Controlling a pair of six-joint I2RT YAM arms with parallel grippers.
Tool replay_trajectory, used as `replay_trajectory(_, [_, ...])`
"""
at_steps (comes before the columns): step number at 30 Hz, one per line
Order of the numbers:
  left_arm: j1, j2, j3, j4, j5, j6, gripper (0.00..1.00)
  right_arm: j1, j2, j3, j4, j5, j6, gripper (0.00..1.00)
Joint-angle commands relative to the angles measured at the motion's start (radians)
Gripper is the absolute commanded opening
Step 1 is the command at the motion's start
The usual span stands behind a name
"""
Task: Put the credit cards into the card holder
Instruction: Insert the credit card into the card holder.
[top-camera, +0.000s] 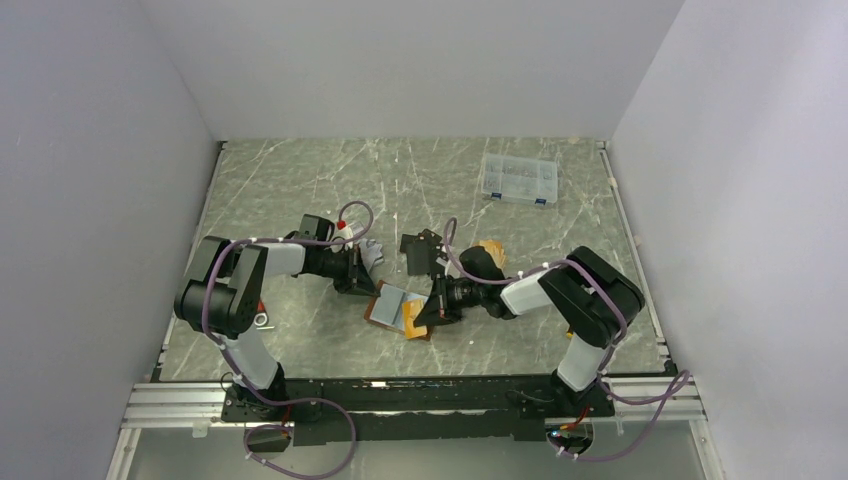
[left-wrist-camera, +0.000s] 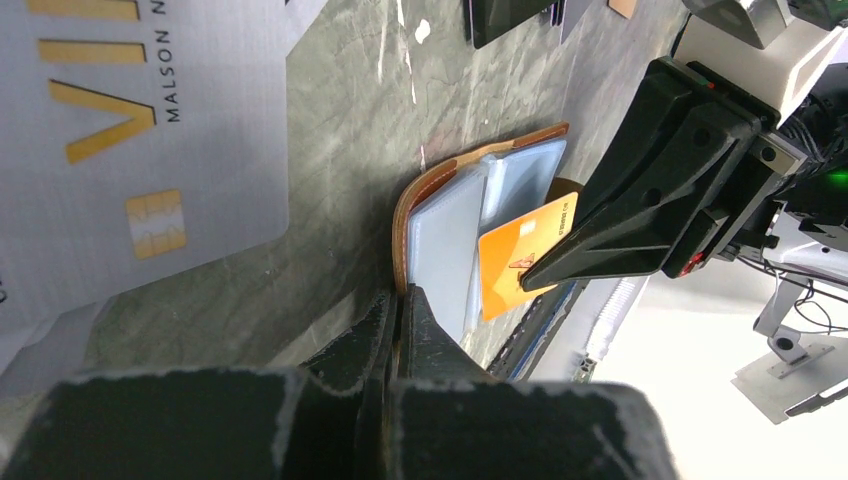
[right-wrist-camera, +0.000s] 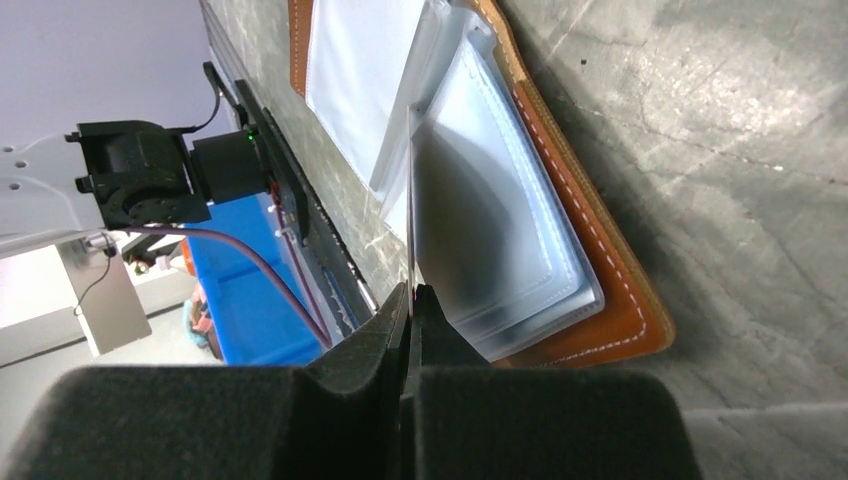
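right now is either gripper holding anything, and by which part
Right gripper pinches the orange card by one edge. Left gripper is shut at the card holder rim; whether it grips cannot be told.

A table (top-camera: 300, 180) with a grey-green, marble-patterned top veined in white fills the middle of the top view. Plain pale lilac-white panels enclose it: a left wall (top-camera: 90, 150), a back wall (top-camera: 400, 60) and a right wall (top-camera: 750, 150). A silver aluminium frame (top-camera: 170, 408) runs along the bottom of the frame. The light is soft and even, and the shadows are faint. At the left centre of the right wrist view, a blue bin (right-wrist-camera: 240, 300) shows beyond the table edge.
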Motion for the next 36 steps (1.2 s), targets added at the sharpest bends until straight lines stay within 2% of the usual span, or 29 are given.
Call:
replay_trajectory(1, [0.000,-0.027,-0.011,-0.007,-0.014,0.028,0.00,0.002,0.026,0.028,0.087,-0.036,0.020,0.00])
replay_trajectory(15, [-0.002,-0.038,-0.006,-0.030,0.002,0.044,0.00,-0.004,0.093,0.061,0.073,-0.020,0.028,0.00])
replay_trajectory(25, [-0.015,-0.039,-0.013,-0.031,-0.002,0.047,0.00,-0.014,0.082,0.056,0.035,0.089,0.043,0.00])
replay_trajectory(36, [-0.045,-0.043,-0.027,-0.023,0.000,0.049,0.00,0.002,0.081,0.047,0.080,0.170,0.088,0.00])
